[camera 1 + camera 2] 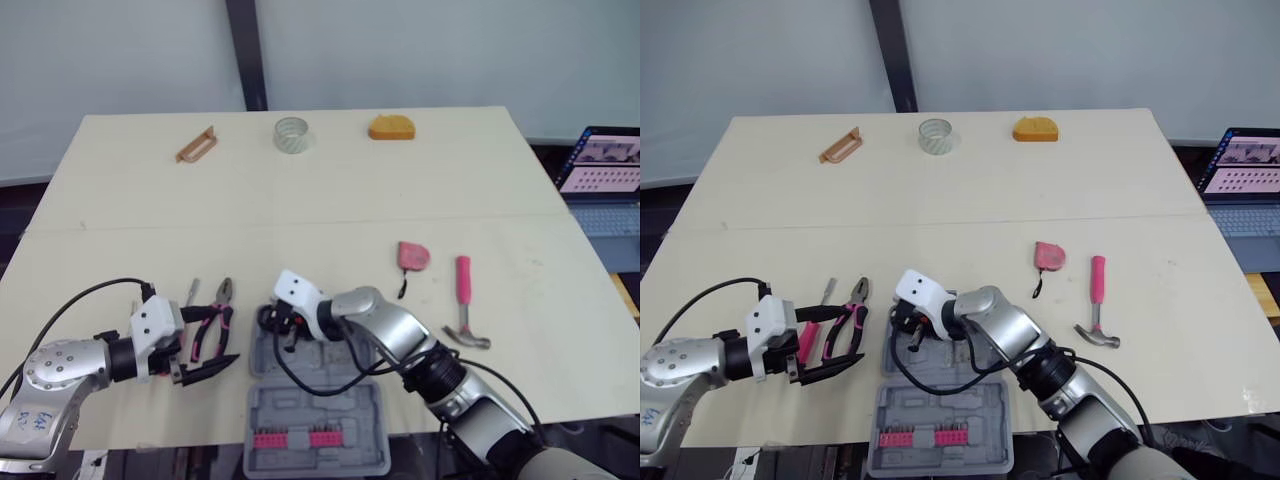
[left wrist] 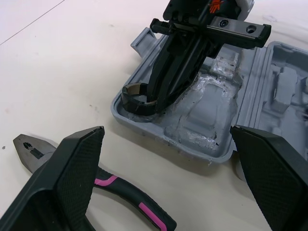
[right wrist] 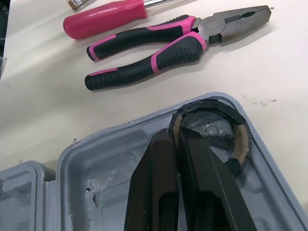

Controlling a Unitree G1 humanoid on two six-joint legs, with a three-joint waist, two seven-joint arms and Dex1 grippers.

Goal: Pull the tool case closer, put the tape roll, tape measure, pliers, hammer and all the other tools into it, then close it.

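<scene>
The grey tool case [image 1: 318, 418] lies open at the table's front centre, with pink bits in its near half. My right gripper [image 3: 176, 135] reaches into the far half, shut on the rim of a black tape roll [image 3: 239, 131] that sits in the corner of that half. My left gripper [image 2: 167, 134] is open just left of the case, beside the pink-and-black pliers [image 1: 218, 318] and a pink-handled screwdriver [image 3: 103, 17]. A pink tape measure [image 1: 412, 255] and a pink-handled hammer [image 1: 464, 292] lie to the right of the case.
At the far edge of the table are a brown handle-shaped piece [image 1: 196, 145], a clear tape roll [image 1: 292, 134] and an orange object [image 1: 391, 127]. A laptop [image 1: 605, 165] stands off the table's right side.
</scene>
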